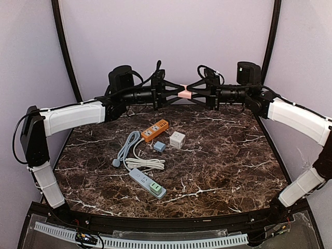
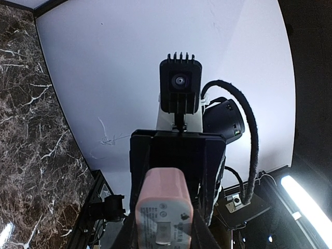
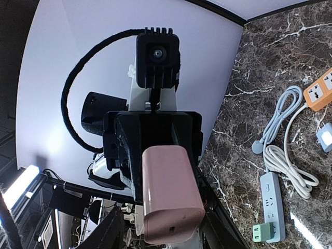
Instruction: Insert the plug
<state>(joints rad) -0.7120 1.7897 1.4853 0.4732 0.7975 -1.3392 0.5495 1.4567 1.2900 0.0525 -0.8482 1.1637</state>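
1. The left claw (image 1: 179, 94) is pressed together on the pink plug (image 1: 185, 94). It holds the plug in the air above the far edge of the worktop (image 1: 233, 155), at 12 o'clock in the top view.
2. The right claw (image 1: 193, 94) meets the plug from 3 o'clock, tip to tip with the left claw. Its fingers flank the pink body, but the pictures do not show whether they pinch it.
3. In the left wrist view the plug (image 2: 164, 212) sits at 6 o'clock with its printed label toward the lens. The right arm's camera (image 2: 179, 83) stands at 12 o'clock behind it.
4. In the right wrist view the plug (image 3: 171, 192) shows a smooth, rounded face. The left arm's camera (image 3: 157, 54) is at 12 o'clock above it.
5. Down on the marbled worktop, left of centre, an orange strip (image 1: 155, 129) lies slanted.
6. A white cube (image 1: 177, 139) sits at 4 o'clock from the orange strip.
7. A small blue adapter (image 1: 160, 147) is just beside the cube, at its 8 o'clock.
8. Looped cables (image 1: 140, 162) lie at 7 o'clock from the orange strip.
9. A blue strip (image 1: 142, 179) lies at 6 o'clock from the cables, nearest the arm bases.
10. A green plug (image 1: 155, 188) is seated in the blue strip's 5 o'clock end.
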